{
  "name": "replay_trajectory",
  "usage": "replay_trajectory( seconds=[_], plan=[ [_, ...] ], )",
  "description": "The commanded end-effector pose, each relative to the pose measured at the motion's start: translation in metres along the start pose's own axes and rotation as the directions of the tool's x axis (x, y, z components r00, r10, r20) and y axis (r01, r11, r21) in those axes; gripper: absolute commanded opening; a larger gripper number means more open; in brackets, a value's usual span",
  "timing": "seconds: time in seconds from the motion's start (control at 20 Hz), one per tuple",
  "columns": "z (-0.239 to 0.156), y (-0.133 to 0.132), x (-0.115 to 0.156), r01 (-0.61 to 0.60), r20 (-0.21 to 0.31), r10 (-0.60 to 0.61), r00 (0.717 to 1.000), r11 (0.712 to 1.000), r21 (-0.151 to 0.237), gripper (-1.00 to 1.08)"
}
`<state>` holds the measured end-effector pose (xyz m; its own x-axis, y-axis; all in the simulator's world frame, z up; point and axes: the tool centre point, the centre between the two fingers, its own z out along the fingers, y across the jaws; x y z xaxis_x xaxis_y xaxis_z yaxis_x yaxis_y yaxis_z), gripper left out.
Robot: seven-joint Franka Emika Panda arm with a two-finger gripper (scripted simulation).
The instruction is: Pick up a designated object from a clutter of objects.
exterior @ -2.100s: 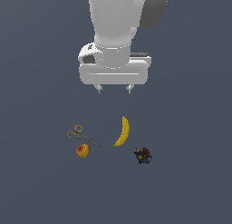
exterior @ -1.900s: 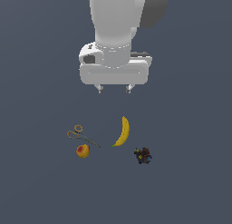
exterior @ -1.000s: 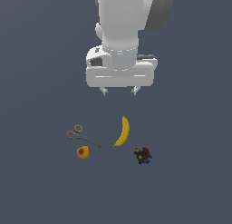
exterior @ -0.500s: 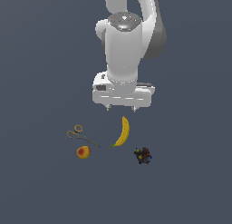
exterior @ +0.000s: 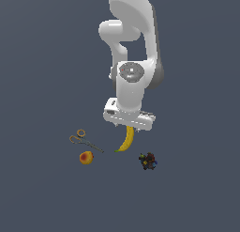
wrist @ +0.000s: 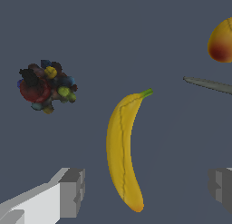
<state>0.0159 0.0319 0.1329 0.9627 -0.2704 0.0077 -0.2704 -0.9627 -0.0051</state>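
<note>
The yellow banana [exterior: 125,140] with its greenish stem tip lies on the dark floor in the middle of the clutter. It also shows in the wrist view [wrist: 121,155], lengthwise between my fingers. My gripper [exterior: 127,127] is open and empty, low over the banana's blunt end, with the hand hiding that end in the exterior view. In the wrist view the gripper [wrist: 147,189] straddles the banana, one grey fingertip [wrist: 72,191] on each side, both apart from it.
Thin scissors [exterior: 84,139] with tan loop handles lie to the exterior view's left of the banana; one blade [wrist: 208,85] shows in the wrist view. A round orange-red fruit [exterior: 86,157] [wrist: 222,41] lies near them. A dark multicoloured lump [exterior: 148,161] [wrist: 45,87] lies on the banana's other side.
The arm has come down from well above the clutter to just over the banana's blunt end. The gripper stays open. The round fruit has rolled slightly; the other objects have not moved.
</note>
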Motion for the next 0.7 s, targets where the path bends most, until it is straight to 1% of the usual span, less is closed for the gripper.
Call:
replay_trajectory(
  seconds=[0.0,0.35,0.65],
  plan=[
    [0.021,-0.001,-0.004,-0.032,0.001,0.033,0.999,0.999,-0.002,1.0],
    [0.057,-0.002,-0.013,-0.086,0.006,0.086,0.996,0.996,-0.005,1.0],
    [0.063,-0.002,-0.016,-0.094,0.008,0.094,0.996,0.996,-0.006,1.0]
  ],
)
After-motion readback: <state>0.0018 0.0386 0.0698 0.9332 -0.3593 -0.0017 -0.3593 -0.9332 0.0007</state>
